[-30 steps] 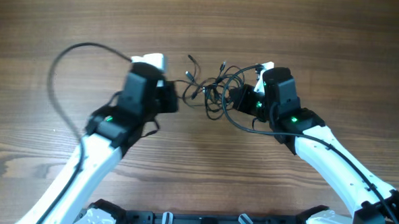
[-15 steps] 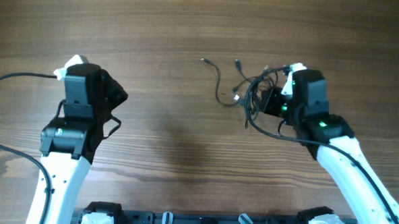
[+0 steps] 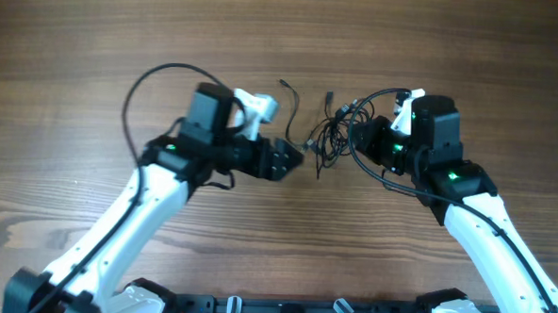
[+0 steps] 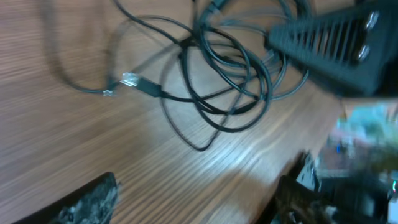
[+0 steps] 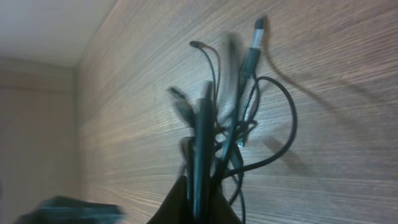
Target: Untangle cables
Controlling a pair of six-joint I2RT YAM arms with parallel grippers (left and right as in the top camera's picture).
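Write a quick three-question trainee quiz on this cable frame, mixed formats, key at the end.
1. True or false: the left gripper is clamped on the cables.
2. Which gripper holds the cables? A) left B) right C) both
3. Fill in: the cables hang over a ____ table.
Key: 1 false, its jaws stand open and empty. 2 B, the right gripper pinches several strands. 3 wooden.
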